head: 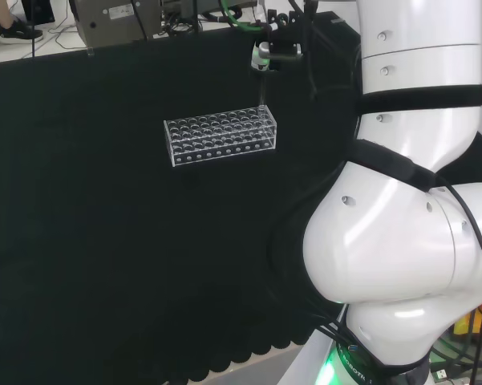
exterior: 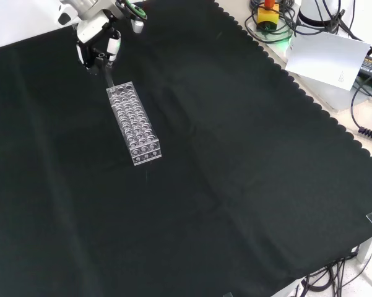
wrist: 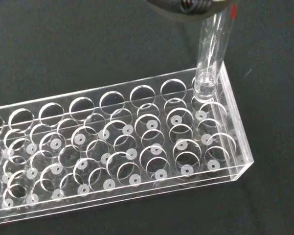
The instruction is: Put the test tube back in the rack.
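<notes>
Test tube of clear glass (wrist: 213, 51) stands near upright with its rounded tip at the mouth of a corner hole in the clear plastic rack of round holes (wrist: 137, 147), which sits on your black cloth (exterior: 235, 185). The black and white hand (exterior: 99, 43) hangs above that end; its fingers are nearly closed, gripping the tube. Any tilt could catch the rim and shove the rack.

The arm (head: 401, 208) reaches far across; the hand (exterior: 98, 43) points downward, fingers curled.
</notes>
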`<state>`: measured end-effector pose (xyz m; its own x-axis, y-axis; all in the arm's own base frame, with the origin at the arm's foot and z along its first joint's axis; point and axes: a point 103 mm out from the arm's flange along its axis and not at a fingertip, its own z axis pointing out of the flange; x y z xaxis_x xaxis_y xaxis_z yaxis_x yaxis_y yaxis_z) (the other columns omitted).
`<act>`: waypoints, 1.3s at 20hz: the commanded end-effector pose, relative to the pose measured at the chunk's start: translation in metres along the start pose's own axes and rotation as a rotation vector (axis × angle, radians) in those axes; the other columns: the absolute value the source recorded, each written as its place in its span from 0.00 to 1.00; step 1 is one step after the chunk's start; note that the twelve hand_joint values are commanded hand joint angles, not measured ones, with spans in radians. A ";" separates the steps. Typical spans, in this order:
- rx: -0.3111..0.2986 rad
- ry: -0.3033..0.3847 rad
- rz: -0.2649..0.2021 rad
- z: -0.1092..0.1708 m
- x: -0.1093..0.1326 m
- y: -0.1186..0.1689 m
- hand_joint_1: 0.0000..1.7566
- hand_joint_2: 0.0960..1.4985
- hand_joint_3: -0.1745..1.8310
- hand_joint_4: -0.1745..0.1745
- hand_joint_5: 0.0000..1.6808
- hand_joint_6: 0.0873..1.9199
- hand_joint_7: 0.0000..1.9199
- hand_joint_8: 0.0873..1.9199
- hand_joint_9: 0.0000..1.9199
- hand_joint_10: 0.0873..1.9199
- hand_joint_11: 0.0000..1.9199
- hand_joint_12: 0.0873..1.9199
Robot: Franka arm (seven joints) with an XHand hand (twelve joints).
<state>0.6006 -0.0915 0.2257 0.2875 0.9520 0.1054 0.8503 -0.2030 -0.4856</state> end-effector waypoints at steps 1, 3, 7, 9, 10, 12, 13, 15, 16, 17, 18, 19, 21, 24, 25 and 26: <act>0.009 0.002 -0.010 0.007 0.004 0.006 0.87 0.67 0.09 0.00 0.60 0.28 0.57 0.48 0.56 0.56 0.50 0.50; 0.013 0.002 -0.013 0.010 0.005 0.008 0.87 0.67 0.09 0.00 0.60 0.28 0.57 0.48 0.56 0.56 0.50 0.50; 0.022 -0.001 -0.014 0.016 0.007 0.011 0.87 0.67 0.09 0.00 0.60 0.28 0.57 0.48 0.56 0.56 0.50 0.50; 0.026 0.000 -0.014 0.019 0.007 0.012 0.87 0.67 0.09 0.00 0.60 0.28 0.57 0.48 0.56 0.56 0.50 0.50; 0.029 0.000 -0.014 0.020 0.006 0.012 0.87 0.67 0.09 0.00 0.60 0.28 0.57 0.48 0.56 0.56 0.50 0.50; 0.034 0.001 -0.014 0.024 0.006 0.013 0.87 0.67 0.09 0.00 0.60 0.28 0.57 0.48 0.56 0.56 0.50 0.50; 0.037 0.002 -0.012 0.026 0.006 0.013 0.87 0.67 0.09 0.00 0.60 0.28 0.57 0.48 0.56 0.56 0.50 0.50; 0.042 0.003 -0.012 0.030 0.005 0.013 0.87 0.67 0.09 0.00 0.60 0.28 0.57 0.48 0.56 0.56 0.50 0.50; 0.045 0.005 -0.011 0.032 0.004 0.014 0.87 0.67 0.09 0.00 0.60 0.28 0.57 0.48 0.56 0.56 0.50 0.50; 0.047 0.005 -0.011 0.034 0.004 0.014 0.87 0.67 0.09 0.00 0.60 0.28 0.57 0.48 0.56 0.56 0.50 0.50; 0.049 0.005 -0.009 0.036 0.004 0.015 0.87 0.67 0.09 0.00 0.60 0.28 0.57 0.48 0.56 0.56 0.50 0.50; 0.052 0.007 -0.008 0.038 0.004 0.015 0.87 0.67 0.09 0.00 0.60 0.28 0.57 0.48 0.56 0.56 0.50 0.50; 0.055 0.014 -0.008 0.043 0.004 0.017 0.87 0.67 0.09 0.00 0.60 0.28 0.57 0.48 0.56 0.56 0.50 0.50; 0.060 0.021 -0.008 0.050 0.004 0.018 0.87 0.67 0.09 0.00 0.60 0.28 0.57 0.48 0.56 0.56 0.50 0.50; 0.061 0.028 -0.009 0.052 0.003 0.019 0.87 0.67 0.09 0.00 0.60 0.28 0.57 0.48 0.56 0.56 0.50 0.50; 0.062 0.034 -0.009 0.054 0.003 0.019 0.87 0.67 0.09 0.00 0.60 0.28 0.57 0.48 0.56 0.56 0.50 0.50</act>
<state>0.5965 -0.0808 0.1785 0.2883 0.9495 0.1240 0.8267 -0.1815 -0.5325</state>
